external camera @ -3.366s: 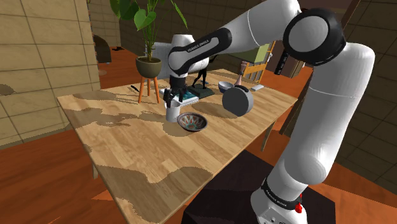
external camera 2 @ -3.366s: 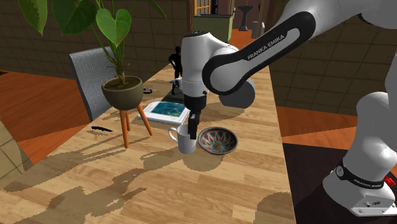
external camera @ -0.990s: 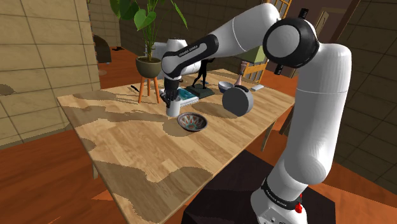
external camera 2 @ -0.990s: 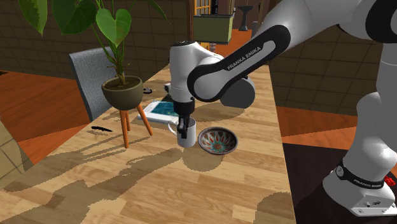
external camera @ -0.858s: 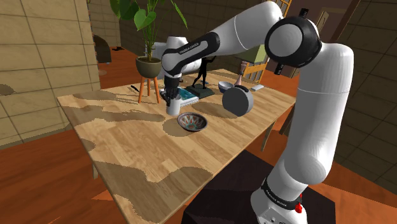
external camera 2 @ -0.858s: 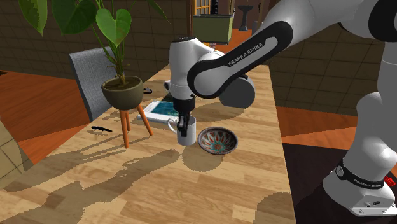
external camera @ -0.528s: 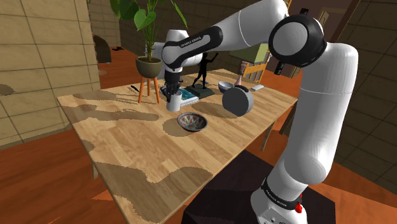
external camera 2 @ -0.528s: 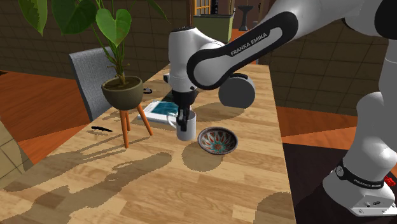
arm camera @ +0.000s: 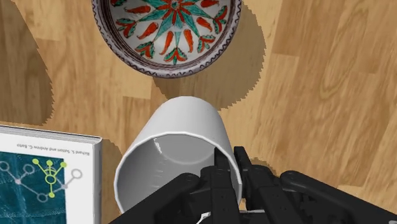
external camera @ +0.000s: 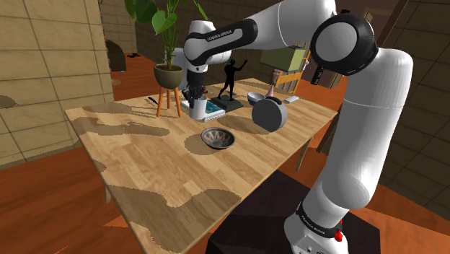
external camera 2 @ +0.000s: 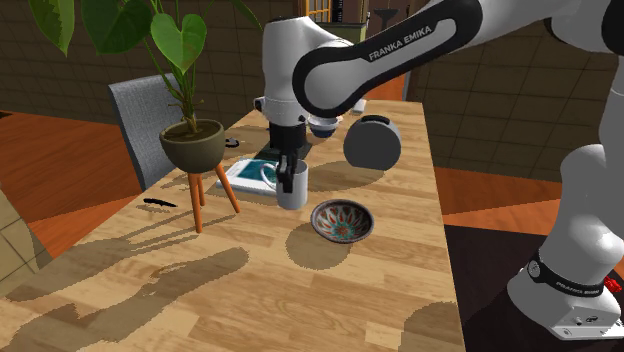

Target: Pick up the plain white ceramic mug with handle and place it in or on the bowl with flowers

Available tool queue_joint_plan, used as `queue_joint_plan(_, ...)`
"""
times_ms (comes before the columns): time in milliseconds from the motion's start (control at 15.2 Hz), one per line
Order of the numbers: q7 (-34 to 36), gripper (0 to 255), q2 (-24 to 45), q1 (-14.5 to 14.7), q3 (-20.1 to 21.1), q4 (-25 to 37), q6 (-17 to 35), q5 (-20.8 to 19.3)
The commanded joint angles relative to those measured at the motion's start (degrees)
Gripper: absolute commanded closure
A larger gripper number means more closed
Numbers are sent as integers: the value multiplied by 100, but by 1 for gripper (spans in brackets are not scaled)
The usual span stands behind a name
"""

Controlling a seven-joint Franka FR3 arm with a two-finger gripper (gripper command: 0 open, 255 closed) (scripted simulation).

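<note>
The plain white mug hangs in the air above the wooden table, its handle toward the plant. My gripper is shut on the mug's rim, one finger inside and one outside. In the wrist view the black fingers clasp the wall of the mug, and the bowl with red and teal flowers lies on the table just beyond it. In the shoulder view the mug hangs under the gripper, up and left of the bowl. The bowl sits a little to the mug's right in the second exterior view.
A potted plant on a wooden stand is close on the mug's left. A book with a teal cover lies behind the mug. A grey round object, a small grey bowl and a black figurine stand further back.
The arm has risen and carried the mug up off the table; the mug now hangs higher and slightly further from the bowl. The bowl has not moved.
</note>
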Motion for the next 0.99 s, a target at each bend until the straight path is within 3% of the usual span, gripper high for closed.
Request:
queue_joint_plan(0,-50,255,-253,-31,-17,-209,-46,8)
queue_joint_plan(528,-379,255,-1957,-204,-168,-2005,45,21)
queue_joint_plan(924,-385,255,-1795,-203,-170,-2303,505,25)
